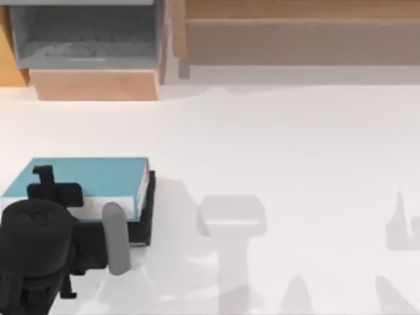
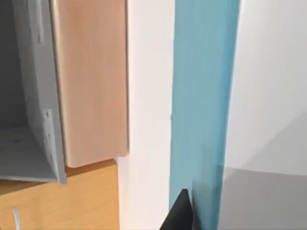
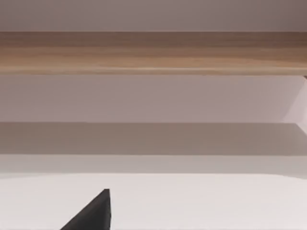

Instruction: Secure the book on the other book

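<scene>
At eight o'clock on the table (image 1: 275, 144), the teal book (image 1: 92, 177) is stacked squarely on the black book (image 1: 146, 220) for support, with the left gripper (image 1: 49, 187) over it; its grasp cannot be told.

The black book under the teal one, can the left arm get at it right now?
Probably not cleanly: the teal book lies on the black book, leaving bare just its right edge, though the left gripper is right there.

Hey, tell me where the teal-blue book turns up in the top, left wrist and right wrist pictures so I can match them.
Top view: the teal-blue book lies at the table's left side, on the black book, with the left gripper over it.
Left wrist view: the teal-blue book is a tall blue band running through the picture's middle.
Right wrist view: not in it.
Shared landmark: the grey-lined wooden cabinet, also in the left wrist view.
</scene>
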Motion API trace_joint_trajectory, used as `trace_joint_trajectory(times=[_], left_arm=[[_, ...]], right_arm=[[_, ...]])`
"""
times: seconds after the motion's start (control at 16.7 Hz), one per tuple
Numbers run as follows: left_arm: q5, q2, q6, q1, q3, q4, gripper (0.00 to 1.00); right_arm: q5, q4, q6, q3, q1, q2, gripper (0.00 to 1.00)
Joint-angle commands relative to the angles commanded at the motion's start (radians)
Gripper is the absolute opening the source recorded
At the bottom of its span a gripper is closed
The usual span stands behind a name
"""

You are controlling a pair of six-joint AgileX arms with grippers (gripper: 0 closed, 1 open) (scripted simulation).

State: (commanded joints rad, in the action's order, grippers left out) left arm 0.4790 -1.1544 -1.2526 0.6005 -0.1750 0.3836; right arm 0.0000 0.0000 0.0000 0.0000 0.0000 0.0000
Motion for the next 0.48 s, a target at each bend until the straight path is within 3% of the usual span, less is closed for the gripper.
trace_joint_trajectory(times=[0.48], left_arm=[[-0.01, -0.033, -0.009, -0.013, -0.005, 0.032, 0.0]], right_arm=[[0.0, 0.0, 0.0, 0.0, 0.0, 0.0, 1.0]])
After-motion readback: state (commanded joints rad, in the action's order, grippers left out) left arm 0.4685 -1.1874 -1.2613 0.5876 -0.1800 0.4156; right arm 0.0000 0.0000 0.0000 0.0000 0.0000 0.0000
